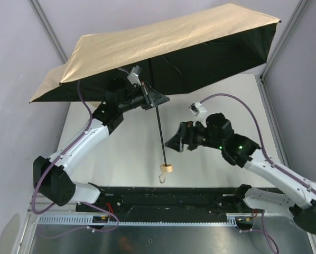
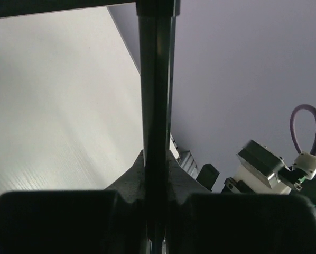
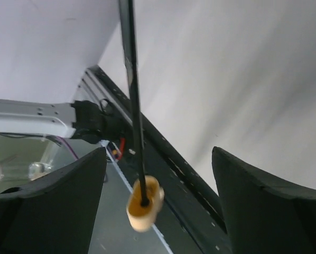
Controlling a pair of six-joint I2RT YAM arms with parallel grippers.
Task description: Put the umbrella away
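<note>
We see the left claw [image 1: 156, 100] clamped on the umbrella [image 1: 163, 42], gripping its shaft [image 1: 160, 132] just under the open canopy [image 1: 216, 58] at upper middle of the frame, so it's carried above the bench [image 1: 126, 148]. The shaft's long axis runs almost straight down-frame to the pale handle [image 1: 166, 169], which hangs free at centre. The right claw [image 1: 174, 142] gapes wide and holds nothing. It sits just right of the lower shaft, with its mouth facing left toward it. In its wrist view, shaft and handle are framed between the spread fingers [image 3: 57, 201], with no contact seen. We judge the right arm is nearer the handle end, and it would approach leftward across the shaft.
</note>
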